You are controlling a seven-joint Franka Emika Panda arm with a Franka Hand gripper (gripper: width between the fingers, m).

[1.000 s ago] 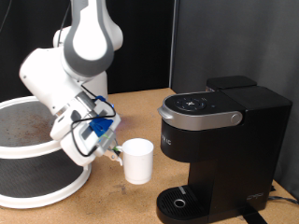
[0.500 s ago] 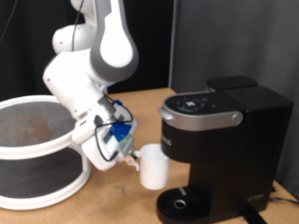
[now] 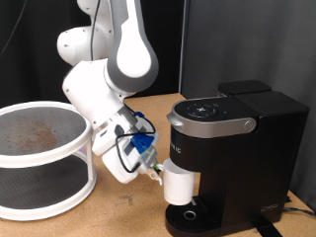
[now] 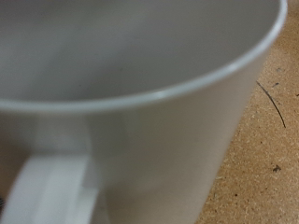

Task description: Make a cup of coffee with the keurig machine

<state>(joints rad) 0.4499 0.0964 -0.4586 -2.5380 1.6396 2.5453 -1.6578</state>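
Observation:
The small white cup (image 3: 178,185) hangs just above the round drip tray (image 3: 190,214) of the black keurig machine (image 3: 237,148), close under its front overhang. My gripper (image 3: 158,173) is on the cup's left side in the exterior view and is shut on it, holding it off the table. In the wrist view the cup (image 4: 140,103) fills almost the whole picture, with a white handle strip (image 4: 51,191) at its side. The fingers do not show there. The machine's silver-trimmed lid (image 3: 209,114) is down.
A white two-tier round rack (image 3: 39,148) stands at the exterior view's left, close behind the arm. The brown wooden table (image 3: 128,202) runs under everything. A thin cable (image 3: 291,207) lies beside the machine at the exterior view's right.
The arm has carried the cup to the exterior view's right and a little down, from the open table beside the rack to just above the machine's drip tray.

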